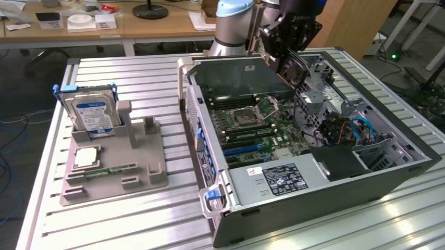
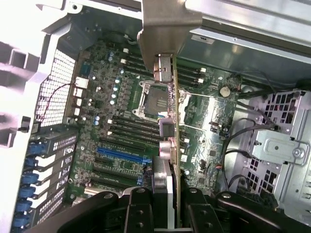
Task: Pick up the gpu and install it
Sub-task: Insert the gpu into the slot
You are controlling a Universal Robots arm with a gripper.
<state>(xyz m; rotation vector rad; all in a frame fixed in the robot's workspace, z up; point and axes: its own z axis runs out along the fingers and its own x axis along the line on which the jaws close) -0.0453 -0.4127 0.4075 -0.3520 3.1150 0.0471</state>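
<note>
1. The gpu [image 1: 291, 70] is up in the air, pinched in the jaws. It hangs over the far side of the open pc case [image 1: 313, 200], well clear of the motherboard [image 1: 259, 124].
2. In the wrist view the gpu [image 2: 169, 127] is seen edge-on, silver bracket [image 2: 167, 24] at the far end. The jaws are clamped on the card's near end, one finger each side.
3. So the pick-up part is done, I'd say. The install isn't: the card isn't seated in anything yet, and the blue slot [image 2: 122, 155] on the board sits empty.
4. Further out, the grey parts holder [image 1: 143, 174] is on the surface [image 1: 125, 73] towards the exterior view's left. The hard drive [image 1: 91, 113] stands upright in it and the memory stick [image 1: 111, 170] lies flat, both untouched.
</note>
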